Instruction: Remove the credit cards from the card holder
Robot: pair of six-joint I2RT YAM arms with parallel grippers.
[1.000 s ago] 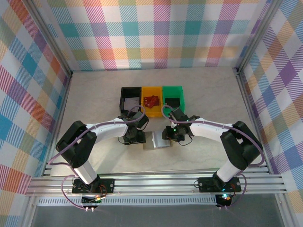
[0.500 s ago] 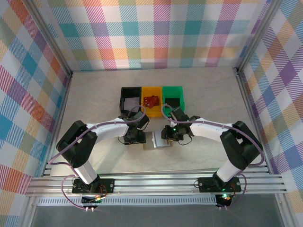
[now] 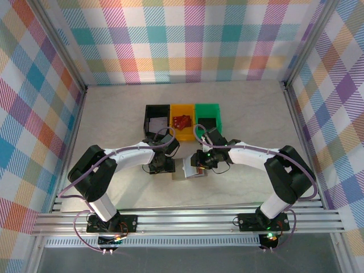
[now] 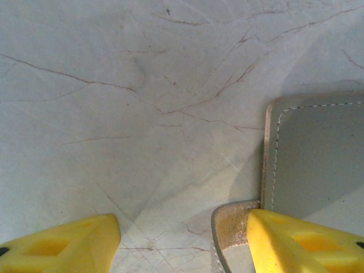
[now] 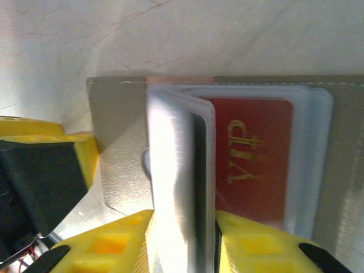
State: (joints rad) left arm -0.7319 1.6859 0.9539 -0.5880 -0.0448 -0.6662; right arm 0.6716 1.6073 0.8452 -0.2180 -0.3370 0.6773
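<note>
Right gripper (image 5: 182, 244) has pulled its fingers a little closer than a second ago, and the left arm has stayed where it was.

The marble table (image 3: 114, 114) is the biggest thing. The left arm (image 3: 122, 157) and the right arm (image 3: 256, 153) both reach in to the middle of it. Behind them three bins stand in a row, touching: a black bin (image 3: 157, 118), a yellow bin (image 3: 182, 129) with a red thing (image 3: 182, 121) inside, and a green bin (image 3: 207, 109).

The grey card holder (image 3: 183, 170) lies open on the table between the two grippers, in front of the bins. A red credit card (image 5: 250, 159) with gold letters saying VIP sits in one of its pockets.

The left gripper (image 4: 182, 244) has its yellow fingers (image 4: 62, 244) far apart, with nothing between them. One finger is over the bare table. The other rests on the corner of the card holder (image 4: 318, 153).

The right gripper's fingers are closing on a pale sheet (image 5: 173, 170) that stands up from the card holder (image 5: 116, 131). I cannot tell if it is a card or a pocket flap.
</note>
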